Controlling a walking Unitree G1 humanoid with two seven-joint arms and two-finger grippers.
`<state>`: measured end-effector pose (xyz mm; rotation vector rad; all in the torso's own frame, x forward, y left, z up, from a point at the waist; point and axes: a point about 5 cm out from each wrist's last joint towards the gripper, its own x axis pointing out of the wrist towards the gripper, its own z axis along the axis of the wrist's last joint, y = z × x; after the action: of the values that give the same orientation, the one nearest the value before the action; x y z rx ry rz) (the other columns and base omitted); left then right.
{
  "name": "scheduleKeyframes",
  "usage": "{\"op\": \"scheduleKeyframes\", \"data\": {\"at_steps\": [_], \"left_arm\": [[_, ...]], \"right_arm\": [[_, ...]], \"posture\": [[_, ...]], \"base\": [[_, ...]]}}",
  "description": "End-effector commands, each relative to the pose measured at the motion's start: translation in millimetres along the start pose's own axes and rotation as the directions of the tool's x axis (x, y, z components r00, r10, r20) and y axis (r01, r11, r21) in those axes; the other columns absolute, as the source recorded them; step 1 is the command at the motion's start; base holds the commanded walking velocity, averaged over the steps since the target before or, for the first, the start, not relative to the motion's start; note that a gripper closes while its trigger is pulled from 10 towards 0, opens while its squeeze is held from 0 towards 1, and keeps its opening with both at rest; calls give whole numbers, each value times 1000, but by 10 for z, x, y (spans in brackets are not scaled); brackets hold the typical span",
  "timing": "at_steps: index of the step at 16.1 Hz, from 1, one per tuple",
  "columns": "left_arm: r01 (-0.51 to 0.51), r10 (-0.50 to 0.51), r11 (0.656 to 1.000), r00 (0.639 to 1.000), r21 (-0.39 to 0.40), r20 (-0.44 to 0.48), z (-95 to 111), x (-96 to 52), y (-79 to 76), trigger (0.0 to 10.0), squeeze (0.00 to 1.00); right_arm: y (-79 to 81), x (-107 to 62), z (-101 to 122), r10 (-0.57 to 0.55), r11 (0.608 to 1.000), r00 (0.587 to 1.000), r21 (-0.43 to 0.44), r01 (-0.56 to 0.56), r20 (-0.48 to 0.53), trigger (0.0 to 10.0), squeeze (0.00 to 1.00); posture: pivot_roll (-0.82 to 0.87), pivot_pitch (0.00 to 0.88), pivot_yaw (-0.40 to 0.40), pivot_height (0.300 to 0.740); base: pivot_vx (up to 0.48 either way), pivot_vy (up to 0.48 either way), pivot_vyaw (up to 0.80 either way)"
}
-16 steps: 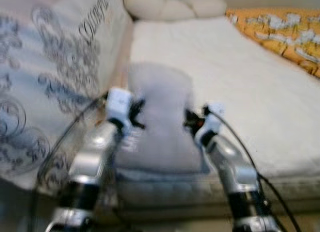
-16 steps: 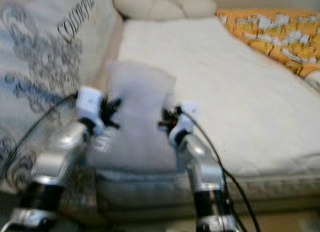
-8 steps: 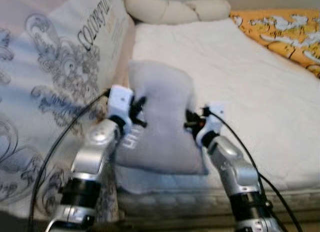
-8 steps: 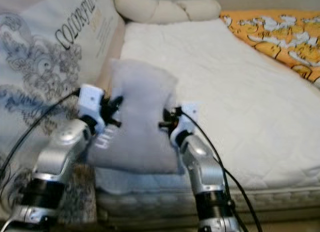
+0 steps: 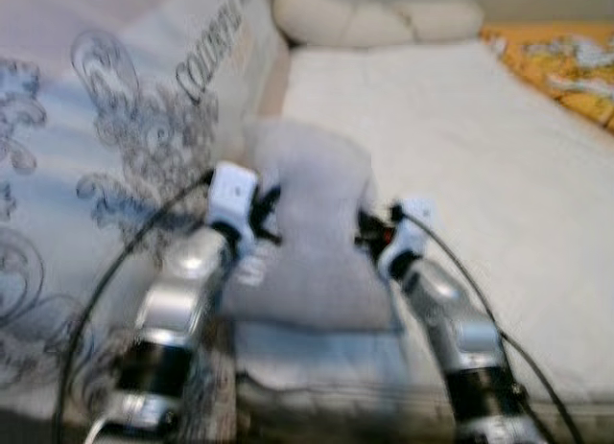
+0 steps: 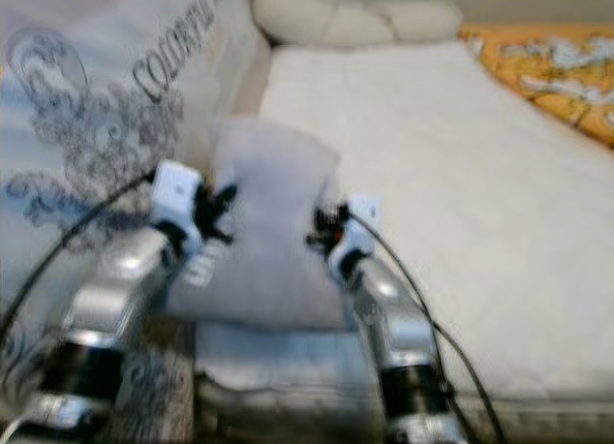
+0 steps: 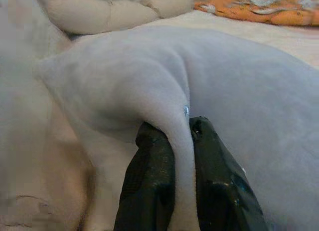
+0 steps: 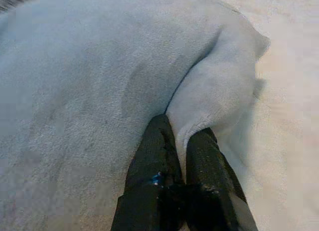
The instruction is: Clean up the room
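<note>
My left fingers (image 7: 154,181) and right fingers (image 8: 154,161) each pinch a fold of the grey pillow (image 5: 317,233). It is held above the bed (image 5: 480,175).

Dark capital letters ran along the upper edge of the big patterned cushion (image 6: 115,108) at the left, above its grey scrollwork. In the right eye view the lettering (image 6: 182,41) was blurred; it seemed to begin "COLO", and the rest could not be made out with certainty. In the left eye view the same line of lettering (image 5: 213,43) was also blurred and only the first letters, roughly "COL", could be read. Small white lettering sat on the grey pillow near the left wrist; what it said could not be told. No other words, numbers or labels were legible.
</note>
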<state>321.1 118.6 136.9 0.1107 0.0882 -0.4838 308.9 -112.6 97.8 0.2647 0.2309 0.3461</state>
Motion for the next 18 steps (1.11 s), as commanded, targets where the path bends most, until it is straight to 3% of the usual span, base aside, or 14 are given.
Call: {"op": "scheduleKeyframes", "data": {"at_steps": [1,3,7,8,9,14,18], "left_arm": [[33,-34,999,999,40,31,86,6,-32,10000,0],[48,-49,997,998,60,26,82,20,-28,10000,0],[82,-81,975,997,204,-15,118,217,50,10000,0],[68,-67,964,998,255,-13,201,304,123,10000,0],[45,-46,955,999,294,-3,278,373,192,10000,0],[-27,22,933,1000,358,18,410,526,341,10000,0],[-116,117,908,993,403,21,371,529,488,10000,0]], "right_arm": [[59,21,17,20,1000,1000,15,-20,11,10000,0],[33,30,1,-3,1000,1000,31,3,7,10000,0],[-73,153,-101,-53,995,998,81,55,-27,10000,0],[-73,249,-141,-32,996,998,80,37,-56,10000,729],[-65,338,-143,-22,995,997,94,28,-69,10000,1000],[-115,449,-113,-46,997,995,51,51,-86,10000,1000],[-252,288,-156,8,999,1000,43,-7,-28,10000,1000]], "posture": [[-55,0,38,740],[-55,0,38,740],[-50,0,42,740],[-52,0,49,740],[-53,0,53,740],[-47,0,45,740],[-60,0,52,740]], "base": [[0,0,0],[0,0,0],[0,0,0],[0,0,0],[0,0,0],[0,0,0],[0,0,0]]}}
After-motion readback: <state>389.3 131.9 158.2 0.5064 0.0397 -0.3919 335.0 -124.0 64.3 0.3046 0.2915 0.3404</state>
